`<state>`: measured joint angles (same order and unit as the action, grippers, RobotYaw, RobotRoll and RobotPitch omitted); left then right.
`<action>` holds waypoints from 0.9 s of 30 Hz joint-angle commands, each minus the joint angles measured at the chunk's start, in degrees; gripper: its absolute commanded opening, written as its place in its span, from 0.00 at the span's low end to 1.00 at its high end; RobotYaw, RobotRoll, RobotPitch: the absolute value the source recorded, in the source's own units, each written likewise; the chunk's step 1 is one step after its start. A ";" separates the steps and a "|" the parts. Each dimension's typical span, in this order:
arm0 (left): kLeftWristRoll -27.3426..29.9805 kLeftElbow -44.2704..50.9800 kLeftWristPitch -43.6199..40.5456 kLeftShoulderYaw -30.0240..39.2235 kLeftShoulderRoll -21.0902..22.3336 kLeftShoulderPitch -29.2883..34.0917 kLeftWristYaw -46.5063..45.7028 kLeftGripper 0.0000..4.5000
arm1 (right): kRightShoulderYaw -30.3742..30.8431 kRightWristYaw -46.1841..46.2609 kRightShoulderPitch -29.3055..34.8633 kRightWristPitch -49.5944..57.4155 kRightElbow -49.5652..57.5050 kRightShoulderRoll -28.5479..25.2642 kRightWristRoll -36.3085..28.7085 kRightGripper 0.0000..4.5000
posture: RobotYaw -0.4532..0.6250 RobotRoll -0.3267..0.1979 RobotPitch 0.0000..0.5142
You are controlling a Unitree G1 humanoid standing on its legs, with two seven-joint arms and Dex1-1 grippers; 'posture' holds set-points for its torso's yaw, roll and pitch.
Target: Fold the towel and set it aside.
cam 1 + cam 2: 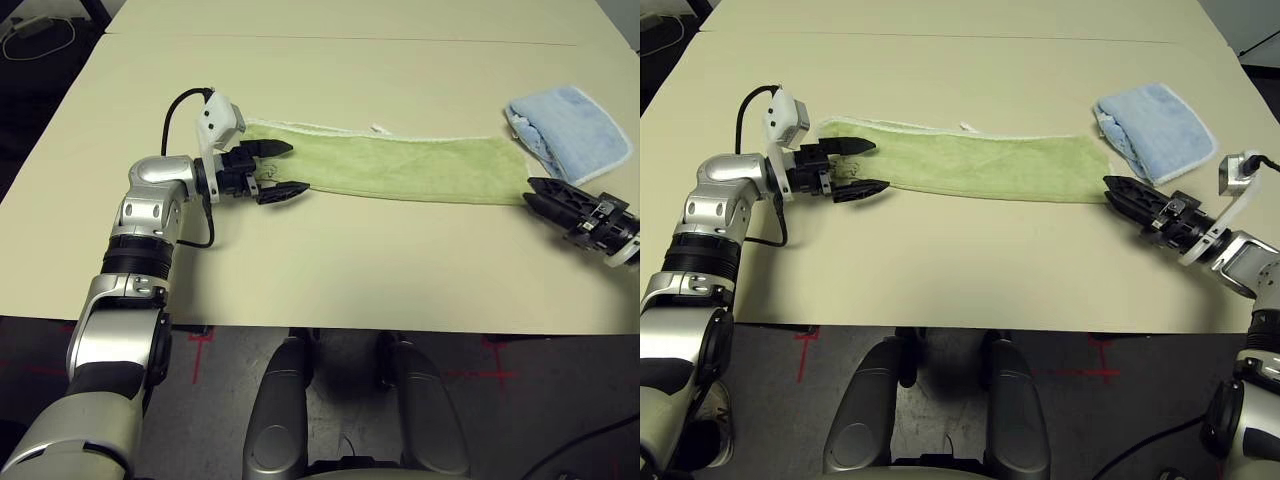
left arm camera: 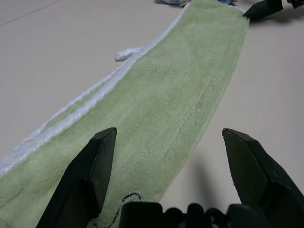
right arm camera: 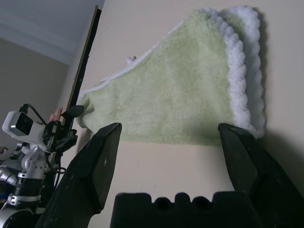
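Head camera, left eye view: the towel lies flat on the tabletop as a long narrow strip, already doubled lengthwise, with its long axis running across the robot's front from left to right. The left gripper sits at the towel's left end, released, its two fingers spread with one finger over the cloth's middle and the other at its near edge, so the near part of that end lies between them. The right gripper is just off the towel's right end, pointing toward it; a folded light blue towel lies just beyond, apart from the green one. Right eye view: the same layout; the right gripper's fingertips are very near the right end, contact not resolvable. Left wrist view: the left gripper is released, fingers wide, and the strip runs straight away along the pointing line toward the opposite gripper at its far end; a small dark stitched motif sits at the near end between the fingers. Right wrist view: the right gripper is released, fingers wide, with the towel's white-edged right end directly ahead between them. Judgement: each arm is nearest its own end, so the next fold likely brings one short end over the other along the long axis.
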<state>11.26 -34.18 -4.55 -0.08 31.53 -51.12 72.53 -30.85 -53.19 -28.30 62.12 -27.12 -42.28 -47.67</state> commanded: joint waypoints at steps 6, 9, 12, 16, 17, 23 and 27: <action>0.70 2.51 -1.38 -0.85 0.12 2.15 0.84 1.00 | -2.93 0.56 4.91 3.16 2.06 -1.88 -2.18 0.99 | 0.44 0.62 0.55; 0.74 2.93 -1.68 -0.88 0.09 2.39 0.86 1.00 | -4.04 0.36 6.57 3.58 2.43 -2.89 -2.88 0.99 | 0.43 0.62 0.55; 0.76 3.04 -1.83 -0.90 0.08 2.46 0.89 1.00 | -4.29 0.92 7.15 3.63 2.84 -3.02 -3.22 0.99 | 0.43 0.62 0.54; 0.76 2.85 -1.74 -0.94 0.00 2.30 0.82 1.00 | -4.17 4.80 5.41 1.85 2.39 -0.65 -2.38 0.99 | 0.43 0.62 0.54; 0.75 2.82 -1.73 -0.96 0.00 2.22 0.81 1.00 | -4.09 5.95 4.58 1.39 1.65 -0.18 -2.05 0.99 | 0.43 0.62 0.54; 0.71 2.94 -2.01 -1.01 0.33 2.04 0.88 1.00 | -2.19 9.12 0.34 0.00 -0.57 1.96 -0.77 0.99 | 0.44 0.62 0.55; 0.80 3.45 -2.32 -0.98 0.45 2.26 0.79 1.00 | 0.08 10.79 -0.97 -0.64 -0.69 2.82 0.96 0.99 | 0.44 0.62 0.54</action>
<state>11.56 -32.16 -6.40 -0.51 31.67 -49.60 72.94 -32.33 -43.99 -30.44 61.16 -26.82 -40.22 -48.57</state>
